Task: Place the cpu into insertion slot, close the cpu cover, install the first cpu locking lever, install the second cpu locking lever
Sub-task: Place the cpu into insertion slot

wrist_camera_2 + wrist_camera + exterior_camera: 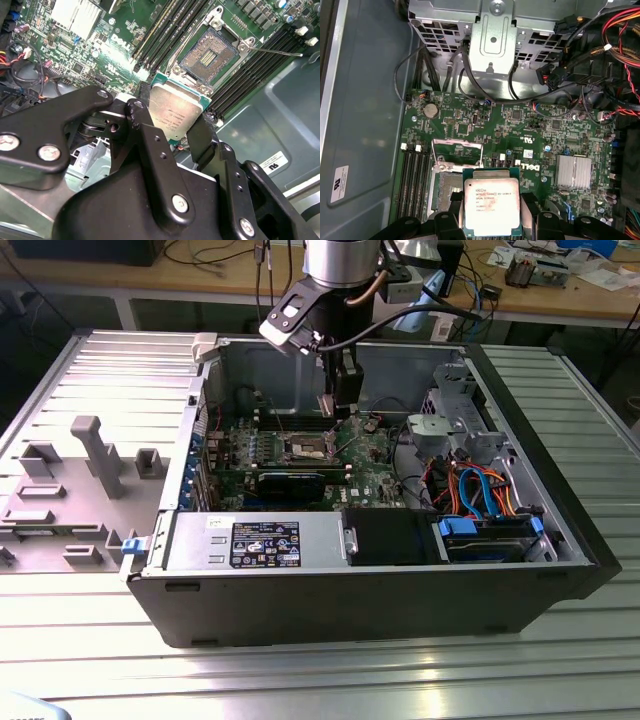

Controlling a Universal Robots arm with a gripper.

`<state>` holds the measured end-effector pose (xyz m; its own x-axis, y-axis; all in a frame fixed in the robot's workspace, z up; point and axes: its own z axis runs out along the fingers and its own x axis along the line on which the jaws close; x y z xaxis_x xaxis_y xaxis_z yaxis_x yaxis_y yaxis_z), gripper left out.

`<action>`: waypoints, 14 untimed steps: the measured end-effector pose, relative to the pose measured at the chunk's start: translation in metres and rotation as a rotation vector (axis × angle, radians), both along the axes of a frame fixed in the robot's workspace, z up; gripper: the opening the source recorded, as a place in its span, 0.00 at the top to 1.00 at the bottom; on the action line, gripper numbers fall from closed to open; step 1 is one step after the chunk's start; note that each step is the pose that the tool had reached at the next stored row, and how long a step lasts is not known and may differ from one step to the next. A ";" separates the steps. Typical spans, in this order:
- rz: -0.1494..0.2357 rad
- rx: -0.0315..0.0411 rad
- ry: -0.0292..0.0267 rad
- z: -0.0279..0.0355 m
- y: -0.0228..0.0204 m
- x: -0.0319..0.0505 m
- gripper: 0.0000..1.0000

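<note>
Holding the cpu (491, 207) clamped by opposite edges between part-open gripper (492, 222) fingers, silver top facing both wrist cameras; square, showing no long axis. Hanging just beside the exposed insertion slot (445, 187), cpu cover (457, 150) standing raised.

Ribbed metal table (300, 680) carries open computer case (350, 600); grey fixture blocks (95, 455) at exterior view's left.

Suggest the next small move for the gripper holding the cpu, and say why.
Probably a short sideways shift toward the insertion slot before any lowering. The gripper is part open around the cpu, which in both wrist views appears offset beside the open slot, not over it. The cpu cover stands raised.
</note>
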<state>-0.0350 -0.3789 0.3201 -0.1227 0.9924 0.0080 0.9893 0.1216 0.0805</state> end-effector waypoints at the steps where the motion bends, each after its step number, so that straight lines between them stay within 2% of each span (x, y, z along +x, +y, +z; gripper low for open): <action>1: -0.001 0.0000 -0.0001 0.0000 0.0000 0.0000 0.46; 14: -0.008 0.0000 -0.0001 -0.0004 0.0000 0.0000 0.46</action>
